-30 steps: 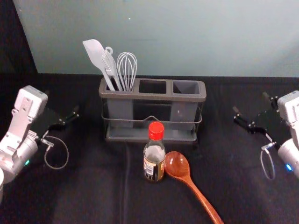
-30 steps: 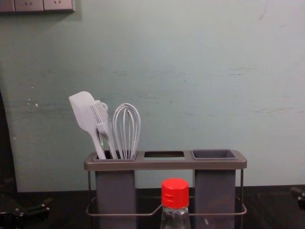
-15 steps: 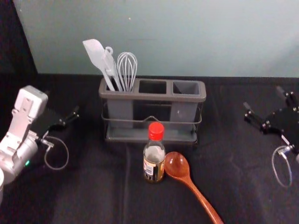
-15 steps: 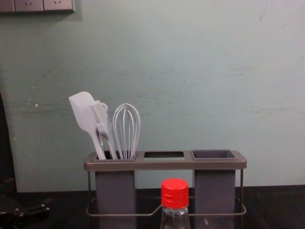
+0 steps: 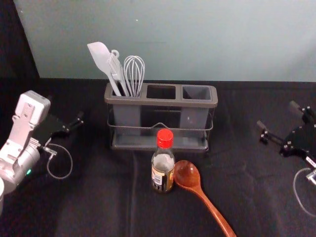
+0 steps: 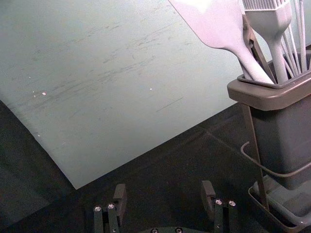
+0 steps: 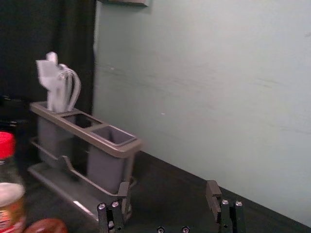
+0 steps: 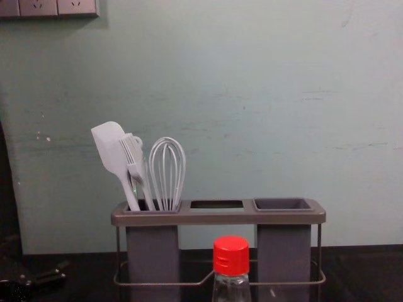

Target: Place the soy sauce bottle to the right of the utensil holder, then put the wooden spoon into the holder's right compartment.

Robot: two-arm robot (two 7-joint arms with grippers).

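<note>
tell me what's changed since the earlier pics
The right pincer moved farther out to the robot's right, open and empty. Nothing was taken hold of or let go. The left pincer, bottle, spoon and holder stayed put.

The left arm comes in from the head view's left edge, pale, with a small green light glowing on it. Its left gripper points forward and inward, and a thin cable loops beneath the wrist. In the left wrist view, the left gripper has its fingers spread wide, nothing between them. The right gripper reaches in from the right edge, angled inward, its black fingers well apart and also holding nothing.
</note>
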